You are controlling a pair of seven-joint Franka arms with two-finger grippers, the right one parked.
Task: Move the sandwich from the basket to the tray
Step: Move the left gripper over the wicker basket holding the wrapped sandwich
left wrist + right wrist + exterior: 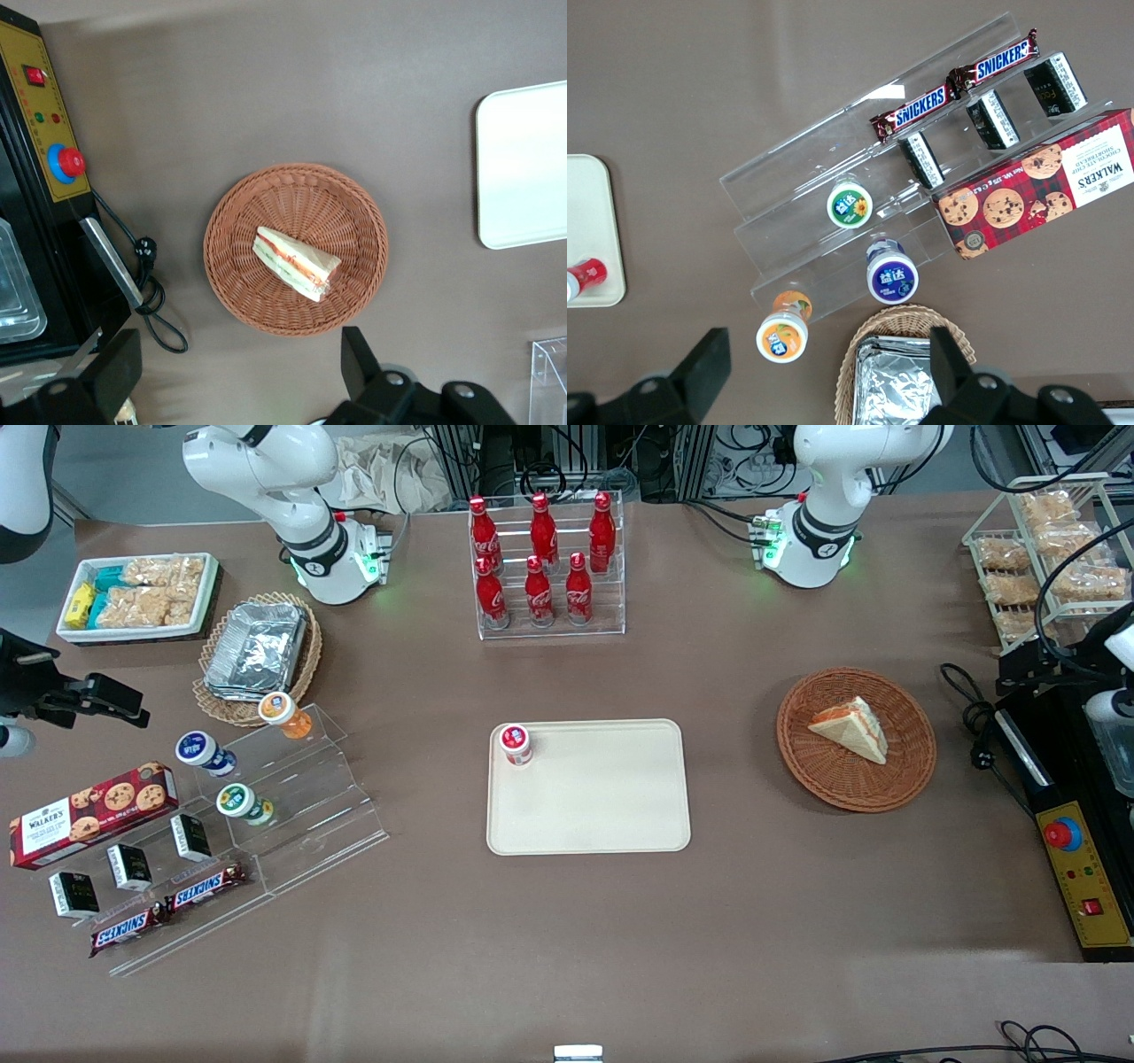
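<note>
From my left wrist camera the tray (523,164) is cut off by the frame edge, so I see only one end. My gripper (239,367) shows just two dark, spread fingers (357,354); the rest runs out of frame. In the front view my working arm (1118,646) is mostly cropped, and I find the gripper at the right edge.

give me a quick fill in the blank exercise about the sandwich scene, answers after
1. The sandwich lies in the round woven ____.
2. The cream tray holds one small ____-capped bottle.
3. The gripper hangs above the basket with its fingers ____.
4. The clear rack holds ____ red cola bottles.

Answers: basket; red; open; six
</note>
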